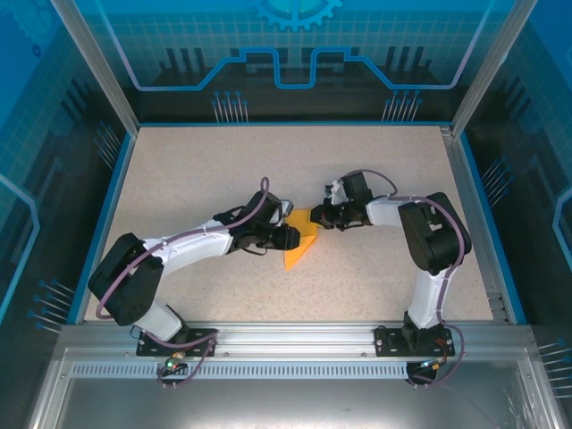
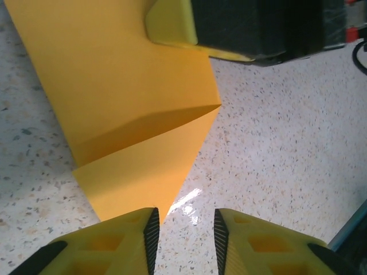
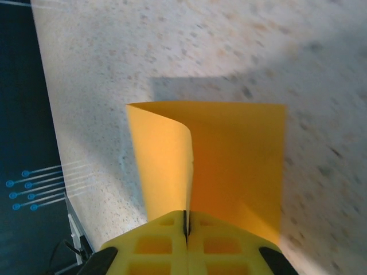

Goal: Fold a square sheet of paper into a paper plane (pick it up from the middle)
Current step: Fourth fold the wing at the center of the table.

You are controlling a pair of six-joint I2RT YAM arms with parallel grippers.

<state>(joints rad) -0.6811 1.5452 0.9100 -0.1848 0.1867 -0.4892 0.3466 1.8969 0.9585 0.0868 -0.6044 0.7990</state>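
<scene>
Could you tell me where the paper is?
Top view: the paper lies centrally between the grippers; the right gripper pinches its lifted edge, and the left gripper is open at its corner.

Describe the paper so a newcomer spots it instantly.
On the speckled table, look mid-table between the left end effector and the right end effector. The partly folded sheet of paper lies there, a flap pinched by the right one. Nothing else is flat and orange.

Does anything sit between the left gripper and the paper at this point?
Nothing visible does. The open left gripper faces the sheet of paper directly, the sheet's near corner ending just at the jaws on the bare table. The right gripper is shut on the sheet's far edge.
</scene>
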